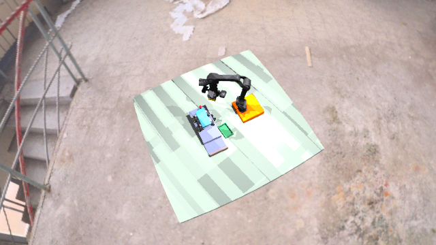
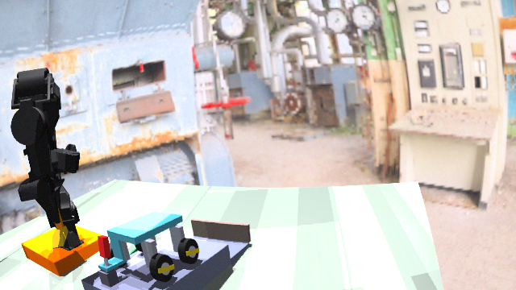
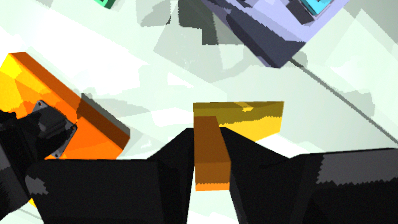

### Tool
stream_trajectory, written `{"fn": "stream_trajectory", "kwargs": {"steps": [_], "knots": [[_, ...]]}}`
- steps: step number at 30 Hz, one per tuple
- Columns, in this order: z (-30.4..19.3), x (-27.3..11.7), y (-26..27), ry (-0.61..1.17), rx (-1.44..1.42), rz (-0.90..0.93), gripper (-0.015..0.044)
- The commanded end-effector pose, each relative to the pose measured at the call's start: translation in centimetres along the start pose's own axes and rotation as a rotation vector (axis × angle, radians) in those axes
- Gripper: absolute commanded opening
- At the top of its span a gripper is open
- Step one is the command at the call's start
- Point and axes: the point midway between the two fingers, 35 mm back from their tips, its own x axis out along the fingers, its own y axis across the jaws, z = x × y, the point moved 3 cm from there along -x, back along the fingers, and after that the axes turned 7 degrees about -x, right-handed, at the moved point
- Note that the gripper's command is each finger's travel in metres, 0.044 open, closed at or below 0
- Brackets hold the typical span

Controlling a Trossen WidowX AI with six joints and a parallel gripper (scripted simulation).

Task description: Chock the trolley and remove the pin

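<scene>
My gripper (image 1: 212, 96) (image 3: 206, 134) is shut on the orange handle of the yellow chock (image 1: 212, 99) (image 2: 61, 238) (image 3: 262, 120) and holds it in the air, off the ramp's uphill end. The chock's black rubber base is hidden. The cyan trolley (image 1: 204, 117) (image 2: 145, 227) (image 3: 318, 4) stands on the lilac ramp (image 1: 209, 135) (image 2: 215, 258) (image 3: 300, 32) near its uphill end. The red-headed stop pin (image 1: 200, 107) (image 2: 104, 246) stands upright at the trolley's uphill end. The green tray (image 1: 225, 131) (image 3: 106, 2) lies beside the ramp, on the arm's side.
The orange and yellow base block (image 1: 255, 108) (image 2: 40, 250) (image 3: 102, 135) carries the arm, beyond the tray from the ramp. A brown end board (image 2: 221, 230) stands across the ramp's downhill end. Patchy shadows cross the pale table (image 1: 235, 197).
</scene>
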Motion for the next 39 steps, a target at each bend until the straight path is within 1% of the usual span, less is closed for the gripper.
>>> {"fn": "stream_trajectory", "kwargs": {"steps": [1,20,27,39], "knots": [[-0.1,0.0,0.0,0.004,0.124,0.003,0.0000],[-0.1,0.0,0.0,0.004,0.765,0.001,0.0000],[0.2,0.0,0.1,0.004,0.770,0.002,0.0000],[4.1,0.4,1.7,0.000,0.770,0.004,0.0000]]}}
